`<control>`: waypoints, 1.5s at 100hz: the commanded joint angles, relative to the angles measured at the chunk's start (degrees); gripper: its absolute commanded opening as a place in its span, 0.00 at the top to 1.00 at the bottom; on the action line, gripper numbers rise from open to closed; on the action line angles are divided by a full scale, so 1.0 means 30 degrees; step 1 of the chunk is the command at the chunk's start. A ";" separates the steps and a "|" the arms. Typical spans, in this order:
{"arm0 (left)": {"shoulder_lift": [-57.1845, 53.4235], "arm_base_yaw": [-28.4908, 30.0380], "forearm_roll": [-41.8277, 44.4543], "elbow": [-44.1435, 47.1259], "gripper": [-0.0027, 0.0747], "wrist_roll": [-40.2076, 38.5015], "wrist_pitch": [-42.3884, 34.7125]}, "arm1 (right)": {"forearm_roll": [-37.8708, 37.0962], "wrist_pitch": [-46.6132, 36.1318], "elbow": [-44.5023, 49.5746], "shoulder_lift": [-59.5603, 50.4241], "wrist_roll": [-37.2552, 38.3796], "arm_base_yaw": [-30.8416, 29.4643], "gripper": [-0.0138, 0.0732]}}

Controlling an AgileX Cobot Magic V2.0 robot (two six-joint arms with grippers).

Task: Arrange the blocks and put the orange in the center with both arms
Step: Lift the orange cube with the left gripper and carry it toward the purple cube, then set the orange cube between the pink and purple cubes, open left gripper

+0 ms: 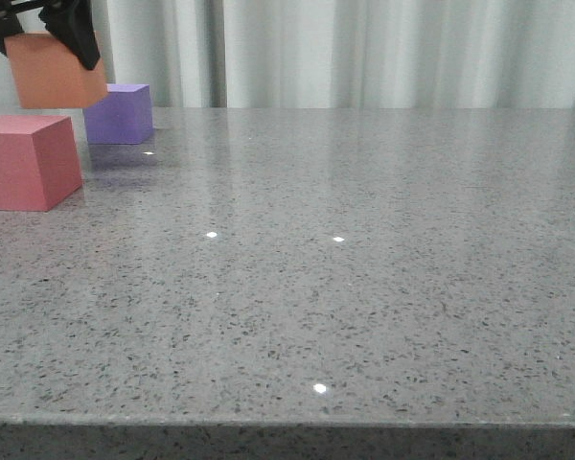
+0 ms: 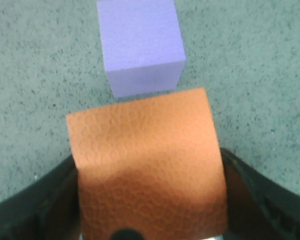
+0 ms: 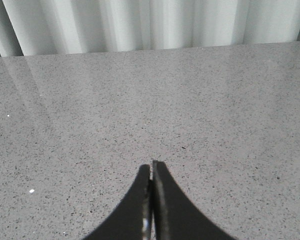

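My left gripper is shut on the orange cube and holds it in the air at the far left, above and between the other two cubes. The left wrist view shows the orange cube between the black fingers. The purple cube stands on the table just behind it and also shows in the left wrist view. The pinkish-red cube stands nearer, at the left edge. My right gripper is shut and empty above bare table; it is out of the front view.
The grey speckled table stretches to the right of the cubes. White curtains hang behind its far edge. The table's front edge runs along the bottom of the front view.
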 commanded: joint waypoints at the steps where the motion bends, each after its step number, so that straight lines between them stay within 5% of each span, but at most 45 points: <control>1: -0.0953 0.0049 -0.0455 -0.0501 0.50 0.0202 -0.1469 | -0.0112 -0.1565 -0.0533 0.0039 -0.0032 -0.0084 0.92; 81: 0.1053 0.0049 -0.0466 0.0556 0.50 0.0440 -0.2337 | -0.0112 -0.1565 -0.0533 0.0039 -0.0032 -0.0084 0.92; 88: 0.1053 0.0049 -0.0466 0.0556 0.45 0.0440 -0.2337 | -0.0112 -0.1565 -0.0533 0.0039 -0.0032 -0.0084 0.92; 110: 0.1053 0.0049 -0.0428 0.0556 0.09 0.0440 -0.2226 | -0.0112 -0.1565 -0.0533 0.0039 -0.0032 -0.0084 0.92; 150: -0.1433 0.0049 -0.0331 0.0590 0.10 0.0440 -0.1896 | -0.0112 -0.1565 -0.0533 0.0039 -0.0032 -0.0084 0.92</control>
